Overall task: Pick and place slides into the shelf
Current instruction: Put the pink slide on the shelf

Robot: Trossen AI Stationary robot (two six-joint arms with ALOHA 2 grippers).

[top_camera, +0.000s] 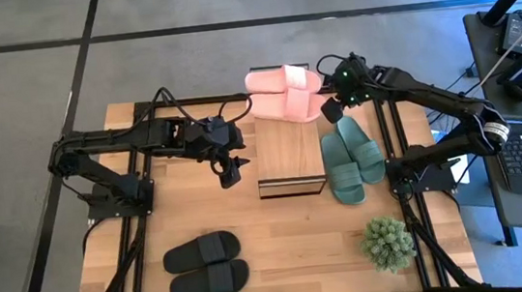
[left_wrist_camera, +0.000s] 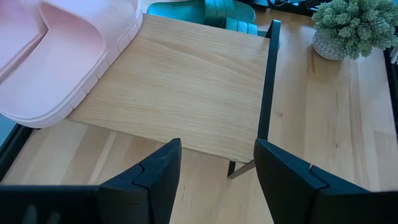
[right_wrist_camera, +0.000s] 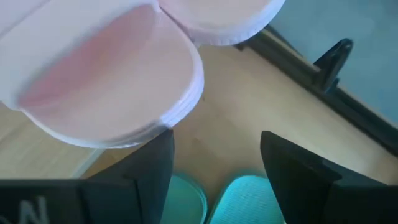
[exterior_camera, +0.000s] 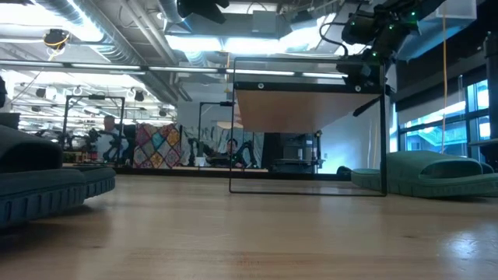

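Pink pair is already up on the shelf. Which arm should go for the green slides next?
Right, probably. The right gripper hangs open just behind the green slides, which lie on the shelf's right side. The left gripper is open too, but hangs left of the shelf, so it would have to cross it.

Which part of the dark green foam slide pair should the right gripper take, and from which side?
Probably the wide strap. The dark green foam slides lie flat, soles down, side by side on the wooden table right of the narrow wood-topped shelf. The raised strap is the graspable part. The open right gripper hovers over their far end, so move toward the front first, then come down, closing on one slide's strap.
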